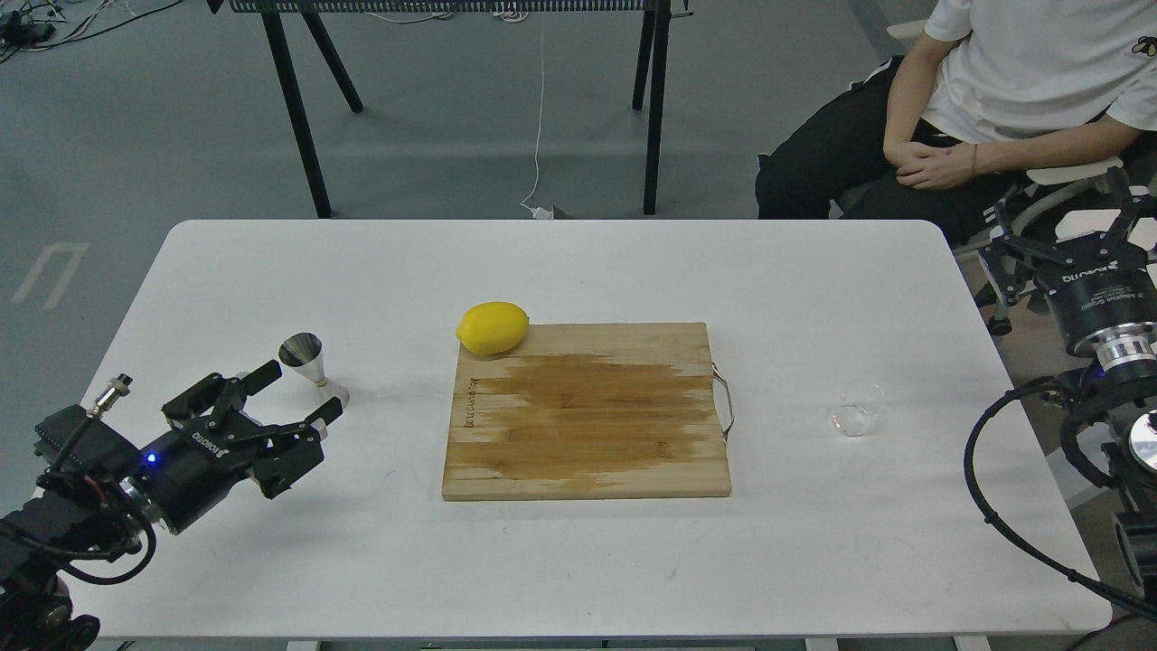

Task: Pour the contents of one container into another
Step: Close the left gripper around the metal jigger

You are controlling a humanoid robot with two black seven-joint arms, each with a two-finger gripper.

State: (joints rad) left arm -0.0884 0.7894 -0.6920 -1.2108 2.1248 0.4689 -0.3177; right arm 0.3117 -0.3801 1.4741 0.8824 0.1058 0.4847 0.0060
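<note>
The shiny hourglass-shaped jigger stands upright on the left part of the white table. My left gripper hovers over the table just in front and to the left of it, open, its fingertips well above the table near the jigger without gripping it. The small clear glass cup stands on the table's right side, right of the board. My right gripper hovers beyond the table's right edge, well behind and to the right of the cup, with its fingers spread open and nothing in them.
A wooden cutting board with a metal handle lies in the middle, and a yellow lemon rests at its back left corner. A seated person is behind the back right corner. Black stand legs rise behind the table.
</note>
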